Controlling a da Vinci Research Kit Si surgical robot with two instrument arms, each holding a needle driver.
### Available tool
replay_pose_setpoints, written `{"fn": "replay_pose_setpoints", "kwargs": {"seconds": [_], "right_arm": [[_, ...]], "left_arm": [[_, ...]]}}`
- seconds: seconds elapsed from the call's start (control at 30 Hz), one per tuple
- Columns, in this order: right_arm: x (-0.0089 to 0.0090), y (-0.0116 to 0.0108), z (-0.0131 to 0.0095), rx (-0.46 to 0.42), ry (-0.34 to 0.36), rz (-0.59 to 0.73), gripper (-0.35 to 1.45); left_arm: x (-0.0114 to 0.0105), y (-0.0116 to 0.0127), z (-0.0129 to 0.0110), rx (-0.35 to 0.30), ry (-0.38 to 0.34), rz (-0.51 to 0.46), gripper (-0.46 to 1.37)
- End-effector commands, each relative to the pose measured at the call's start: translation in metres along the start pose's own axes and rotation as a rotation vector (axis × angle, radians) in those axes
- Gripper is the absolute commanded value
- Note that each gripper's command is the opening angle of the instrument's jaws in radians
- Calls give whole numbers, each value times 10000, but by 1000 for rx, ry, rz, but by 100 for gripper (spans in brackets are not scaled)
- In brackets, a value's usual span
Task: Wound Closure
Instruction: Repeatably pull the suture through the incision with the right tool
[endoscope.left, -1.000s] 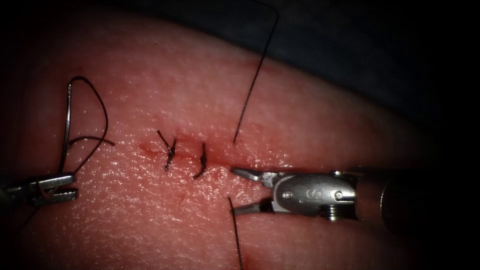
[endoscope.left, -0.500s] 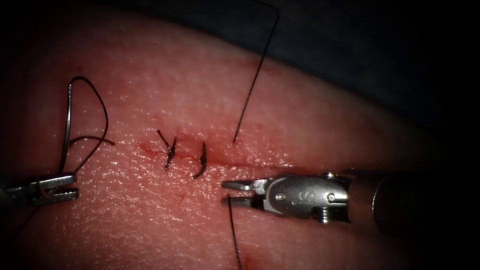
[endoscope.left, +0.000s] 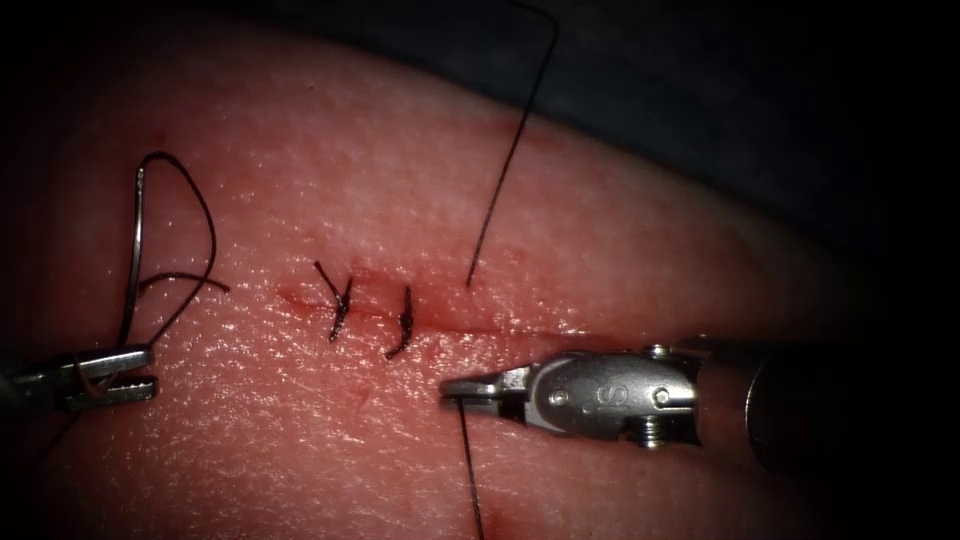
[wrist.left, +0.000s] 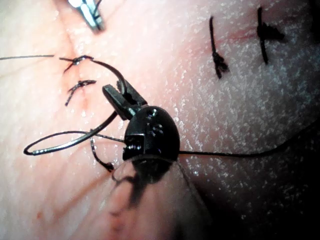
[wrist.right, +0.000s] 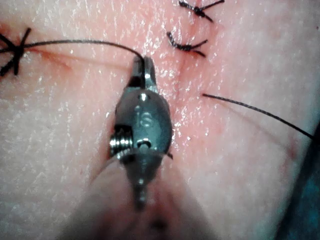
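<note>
The tissue (endoscope.left: 620, 250) bears a cut (endoscope.left: 480, 328) with two knotted stitches (endoscope.left: 340, 305) (endoscope.left: 403, 325). Far to the left of the cut, my left tool (endoscope.left: 115, 375) is shut on the curved needle (endoscope.left: 131, 260) near one end of its curve. The needle stands free of the tissue, and thread (endoscope.left: 200, 215) loops from its upper end. My right tool (endoscope.left: 462, 387) comes in from the right, shut on the end of a thread (endoscope.left: 470, 470) just below the cut. The right wrist view shows those jaws (wrist.right: 144, 70) closed on that thread (wrist.right: 75, 42).
Another strand of thread (endoscope.left: 505, 160) leaves the tissue just above the cut and runs up and away to the dark cloth (endoscope.left: 750, 90). Red fluid stains the cut's line. In the left wrist view the left tool (wrist.left: 120, 97) holds the needle (wrist.left: 75, 142).
My right tool's jaws stood open a second ago; they moved a little left and closed on the thread end. The left tool and needle have not moved.
</note>
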Motion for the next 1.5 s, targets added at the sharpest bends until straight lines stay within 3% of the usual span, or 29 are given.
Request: {"fn": "replay_pose_setpoints", "kwargs": {"seconds": [0.03,0.27,0.7,0.93,1.17,1.5], "right_arm": [[1,-2,-1,0,0,-10,-35],[11,-30,-6,41,-17,-52,-35],[46,-112,-32,118,-8,-96,-35],[59,-142,-45,138,0,-101,-35],[75,-186,-54,210,-25,-94,-35],[94,-225,-74,276,-16,-67,-35]], "left_arm": [[0,0,-1,-6,1,0,-35],[0,0,-1,-6,1,0,-35],[0,0,-1,-6,1,0,-35],[1,1,0,-6,1,0,-35],[1,1,0,-6,1,0,-35],[1,1,0,-6,1,0,-35]]}}
